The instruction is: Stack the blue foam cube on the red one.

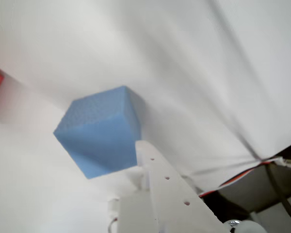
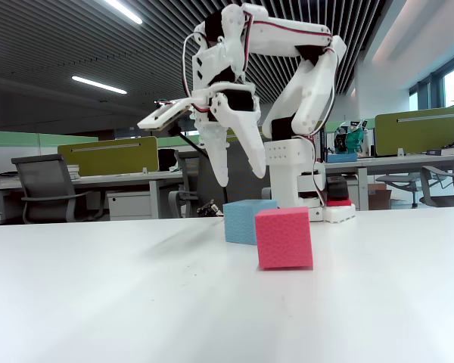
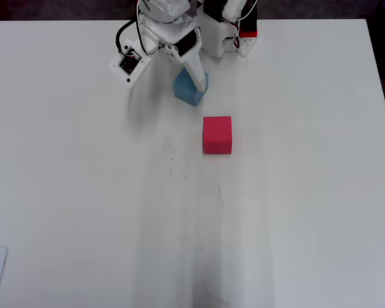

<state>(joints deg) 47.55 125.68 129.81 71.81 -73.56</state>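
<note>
red cube (image 2: 284, 238) sits alone on the table (image 2: 98, 302), nothing on top | blue cube (image 2: 246, 220) just behind it, not lifted | gripper (image 2: 238, 178) above the blue cube, fingers apart, holding nothing | grab, lift and stack all left to do

Sky-blue foam cube (image 3: 191, 88) upper centre of overhead view, pinkish-red foam cube (image 3: 217, 135) at centre, white arm (image 3: 179, 29), white table (image 3: 295, 212).

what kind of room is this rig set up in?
Looks like an open-plan office: the fixed view shows desks with green partition screens, an office chair and strip ceiling lights behind the white table.
</note>
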